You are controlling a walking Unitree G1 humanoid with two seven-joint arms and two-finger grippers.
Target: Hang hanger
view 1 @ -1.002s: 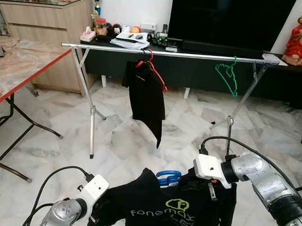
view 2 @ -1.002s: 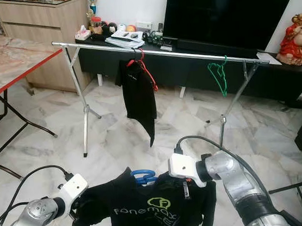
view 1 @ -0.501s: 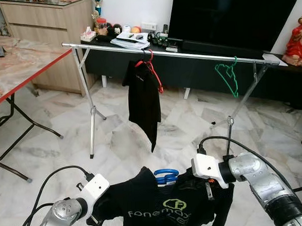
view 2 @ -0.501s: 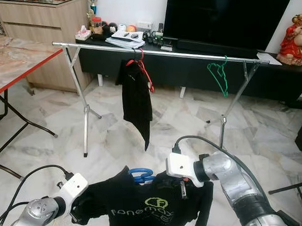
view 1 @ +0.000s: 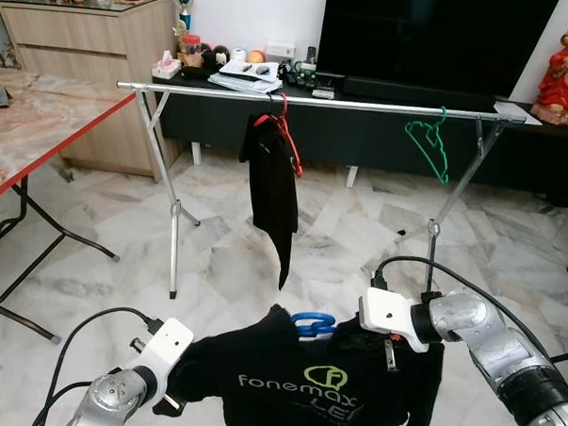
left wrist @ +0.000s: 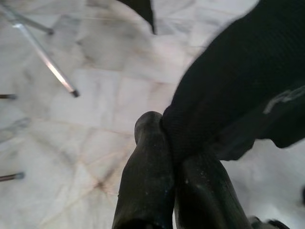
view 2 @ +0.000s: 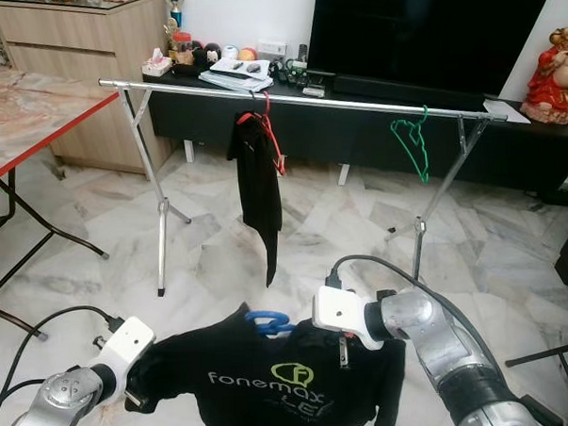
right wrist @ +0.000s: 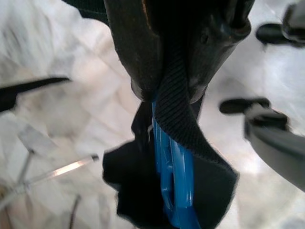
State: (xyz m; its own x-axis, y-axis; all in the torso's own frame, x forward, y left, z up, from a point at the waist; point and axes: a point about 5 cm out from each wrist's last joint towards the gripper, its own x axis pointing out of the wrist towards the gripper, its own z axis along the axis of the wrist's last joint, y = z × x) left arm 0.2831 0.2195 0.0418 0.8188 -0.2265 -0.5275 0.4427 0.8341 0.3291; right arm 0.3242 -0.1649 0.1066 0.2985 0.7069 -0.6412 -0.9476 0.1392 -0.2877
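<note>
Right gripper (right wrist: 167,93) is pinching the collar of the black T-shirt (view 1: 320,386) together with the blue hanger (view 1: 312,321) inside it; in the right wrist view both fingers are pressing on the ribbed fabric with the blue plastic running out just past the tips. Left gripper (left wrist: 167,157) is clamping the shirt's sleeve edge, fingers (left wrist: 147,181) pressed together on the cloth. Both arms are holding the shirt spread low in front of the robot, "fonemax" logo facing up toward the head camera, blue hook poking out at the neckline just beside the right wrist.

Drying rack (view 1: 355,104) is standing well apart from the shirt, across the marble floor (view 1: 220,263), its silver rail running in front of a dark TV console (view 1: 375,134). A black garment (view 1: 274,190) is hanging on a red hanger (view 1: 288,133) near the middle of the rail. A green hanger (view 1: 428,145) is hanging bare toward the rail's right end. A folding table (view 1: 35,120) with a red edge is sitting on the robot's left, near the rack's left leg.
</note>
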